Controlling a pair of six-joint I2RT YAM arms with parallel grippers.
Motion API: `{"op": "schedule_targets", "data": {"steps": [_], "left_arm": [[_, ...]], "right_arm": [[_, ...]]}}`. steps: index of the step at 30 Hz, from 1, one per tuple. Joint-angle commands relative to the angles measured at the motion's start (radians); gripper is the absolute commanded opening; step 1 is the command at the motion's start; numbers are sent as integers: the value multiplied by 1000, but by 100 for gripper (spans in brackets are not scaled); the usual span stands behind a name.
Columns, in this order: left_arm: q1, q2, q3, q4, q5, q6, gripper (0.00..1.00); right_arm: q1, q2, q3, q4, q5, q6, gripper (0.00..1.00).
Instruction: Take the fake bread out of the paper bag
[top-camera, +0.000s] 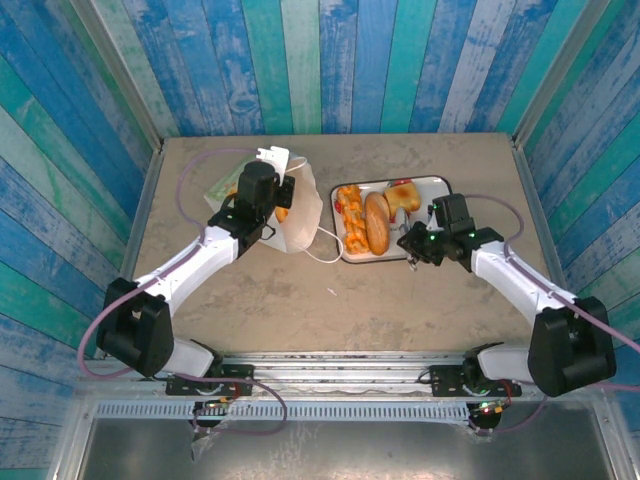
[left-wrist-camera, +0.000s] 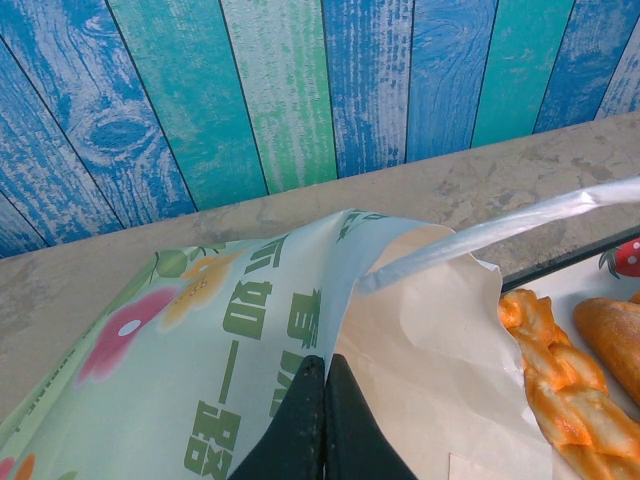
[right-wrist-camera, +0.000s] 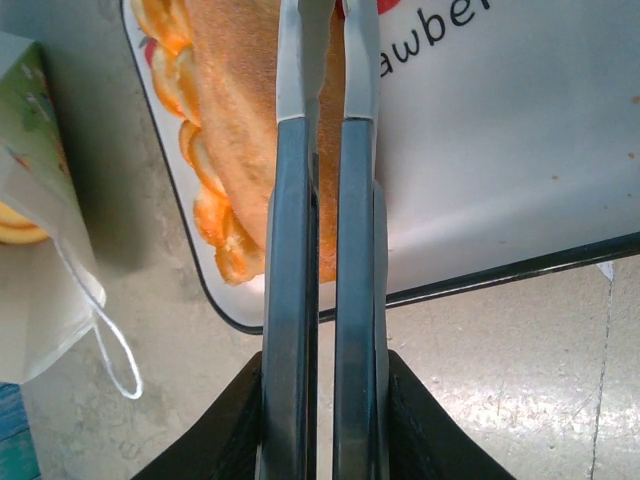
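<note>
Top external view: my left claw (left-wrist-camera: 325, 365) pinches the paper bag (top-camera: 300, 225) by its rim, toward the worktop's (top-camera: 350, 300) far edge; my right claw (right-wrist-camera: 328, 40), nearly shut on a pair of metal tongs, hovers over fake bread (top-camera: 377, 222) on the tray (top-camera: 420, 180).

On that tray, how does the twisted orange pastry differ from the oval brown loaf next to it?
Shape: the twisted pastry is a narrow knobbly braid; the oval loaf is smooth and wider. Colour: the pastry is bright orange, the loaf golden brown. Place: the pastry lies nearer the paper bag, the loaf beside it. Both lie flat on the tray.
</note>
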Motion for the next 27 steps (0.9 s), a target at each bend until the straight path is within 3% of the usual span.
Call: {"op": "schedule_targets", "data": {"steps": [1, 17, 27], "left_arm": [[0, -72, -1, 33, 8, -8, 0], [0, -87, -15, 38, 24, 14, 0], [0, -99, -27, 40, 23, 47, 0]], "right_arm": [[2, 35, 6, 29, 15, -23, 28], [-7, 167, 106, 73, -10, -50, 27], [-9, 23, 82, -34, 19, -85, 26]]}}
